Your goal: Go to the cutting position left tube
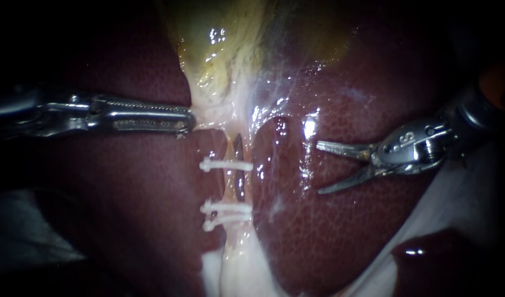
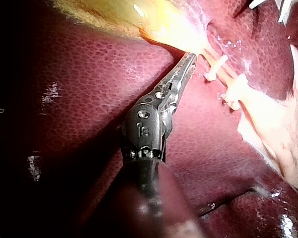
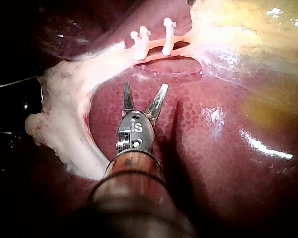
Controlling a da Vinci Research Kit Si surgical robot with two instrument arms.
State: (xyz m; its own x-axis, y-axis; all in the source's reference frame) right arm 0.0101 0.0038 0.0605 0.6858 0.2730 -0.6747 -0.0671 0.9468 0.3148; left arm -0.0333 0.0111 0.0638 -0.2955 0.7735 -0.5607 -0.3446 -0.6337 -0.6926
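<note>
Left instrument (image 1: 190, 119) clamps its jaws on pale tissue (image 1: 214, 107) just under the gallbladder (image 1: 219, 49). Right instrument (image 1: 318, 168) hovers over the liver (image 1: 346, 231), jaws wide apart and empty, near the left tube (image 1: 224, 187) carrying three white clips (image 1: 226, 164).

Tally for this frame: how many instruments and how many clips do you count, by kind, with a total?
Instruments: 2, the left instrument with jaws shut on pale tissue, and the right instrument with jaws open.
White clips: 3.
Total: 5.
</note>
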